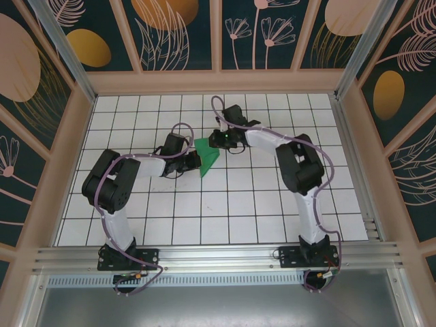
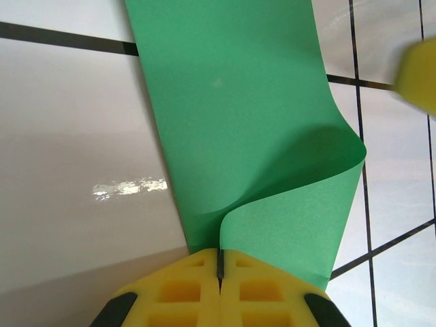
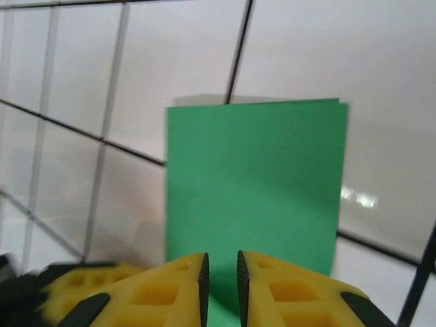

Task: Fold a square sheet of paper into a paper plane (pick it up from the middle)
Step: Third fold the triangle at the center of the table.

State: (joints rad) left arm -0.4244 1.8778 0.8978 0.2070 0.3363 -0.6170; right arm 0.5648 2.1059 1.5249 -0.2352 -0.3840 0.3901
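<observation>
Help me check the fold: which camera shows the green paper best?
Left wrist: the green paper is close, one layer curling up, an edge pinched in the shut left gripper. Right wrist: a flat rectangle beyond the right gripper, jaws narrowly parted. Top external: a small green shape between the arms.

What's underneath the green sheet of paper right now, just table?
White gridded table borders the square sheet of paper on every visible side. The left gripper pinches its curled-over flap; the table directly beneath, and the inside of the curl, are covered.
</observation>
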